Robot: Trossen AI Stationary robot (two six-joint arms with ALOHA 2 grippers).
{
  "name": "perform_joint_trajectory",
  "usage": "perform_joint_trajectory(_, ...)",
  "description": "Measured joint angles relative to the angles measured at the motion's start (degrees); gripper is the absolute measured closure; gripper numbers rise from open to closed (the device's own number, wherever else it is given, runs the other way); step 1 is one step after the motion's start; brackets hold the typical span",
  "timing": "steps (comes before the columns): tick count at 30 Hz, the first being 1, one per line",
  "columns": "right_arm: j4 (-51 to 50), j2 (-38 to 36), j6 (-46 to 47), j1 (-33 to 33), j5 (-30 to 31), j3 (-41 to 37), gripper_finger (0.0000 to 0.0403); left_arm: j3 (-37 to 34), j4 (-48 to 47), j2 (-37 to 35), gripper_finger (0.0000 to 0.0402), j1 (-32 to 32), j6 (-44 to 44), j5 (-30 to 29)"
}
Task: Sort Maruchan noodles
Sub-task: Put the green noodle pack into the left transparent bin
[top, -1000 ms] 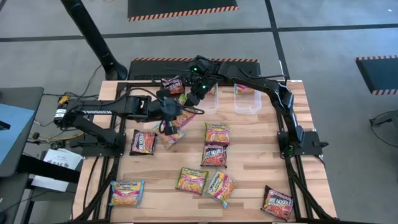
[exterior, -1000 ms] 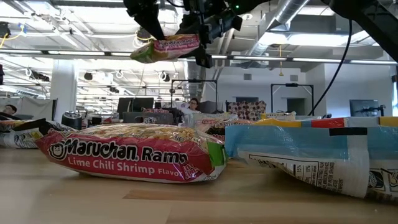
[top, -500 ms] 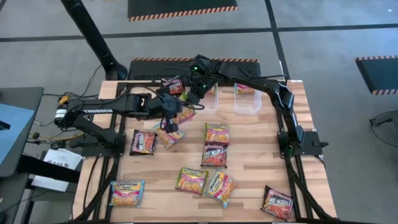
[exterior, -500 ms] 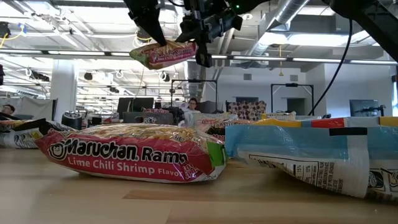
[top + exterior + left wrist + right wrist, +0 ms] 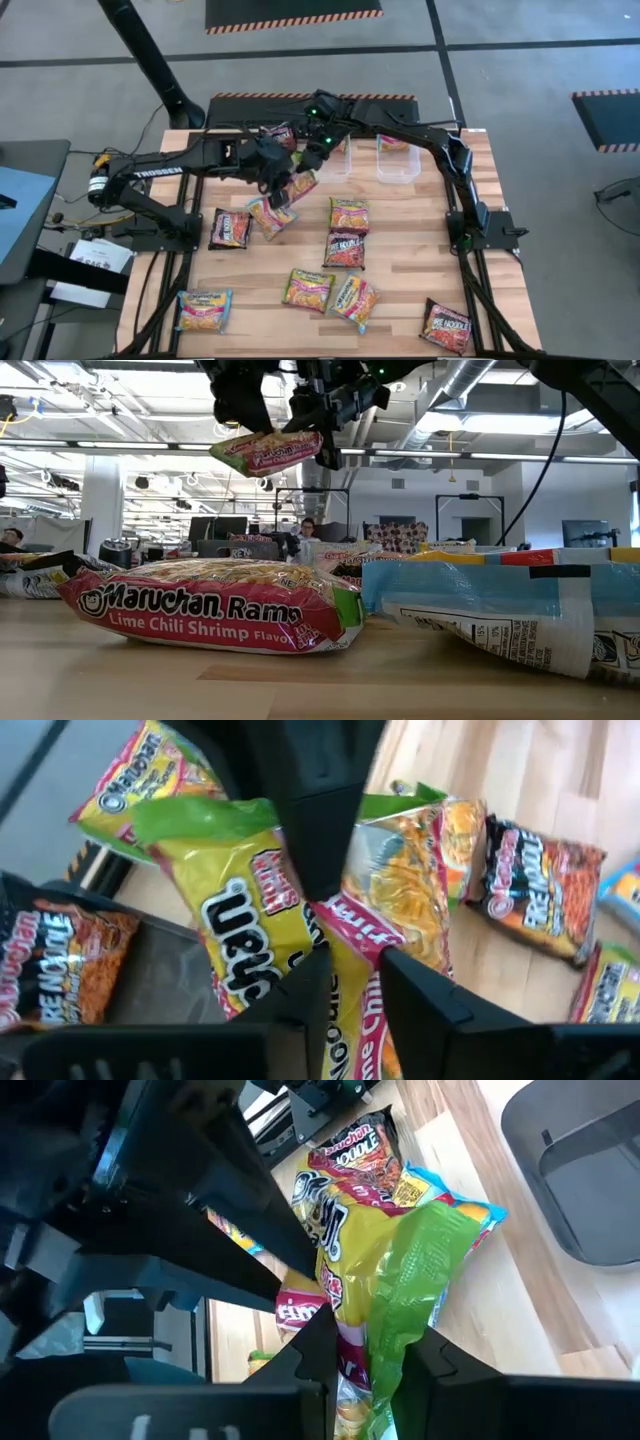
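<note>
A yellow-and-green Maruchan packet (image 5: 268, 451) hangs in the air above the back of the table (image 5: 400, 270), level with the two clear tubs (image 5: 398, 160) and off their left side. The right gripper (image 5: 365, 1342) is clenched on its green end. The left gripper (image 5: 350, 982) sits at the other end with the wrapper between its fingers; whether it is gripping or has let go I cannot tell. This looks like a hand-over between the arms, caught midway.

Beneath the raised packet lie more packets: a dark one (image 5: 279, 135) behind it, another yellow one (image 5: 268, 216) nearer the front, and a dark one (image 5: 231, 228) further from the tubs. Towards the front of the table, well away from the tubs, the rest of the noodles lie scattered singly or in pairs, including the lime chili shrimp packet (image 5: 210, 605) that fills the low view.

Most of the sorting appears still ahead. The next move, as I judge it, calls for the left gripper to come fully clear of the wrapper so the right arm can carry it sideways to a tub. If both pull at once, the thin plastic could tear or slip.
</note>
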Motion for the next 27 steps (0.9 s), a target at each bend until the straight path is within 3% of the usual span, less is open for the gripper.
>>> perform_joint_trajectory(11,-8.1,0.1,-6.1,-4.1,0.0,0.0,0.0326,4.7,1.1,-0.1,0.0292,3.1,-0.2,0.8)
perform_joint_trajectory(20,-13.2,0.1,-13.4,-8.5,0.2,0.0,0.0326,10.6,0.8,-0.1,0.0291,3.5,3.7,-4.9)
perform_joint_trajectory(27,-19.7,0.1,-19.6,-11.9,0.4,0.0,0.0326,12.5,-1.5,-0.1,0.0291,3.5,5.7,-5.2)
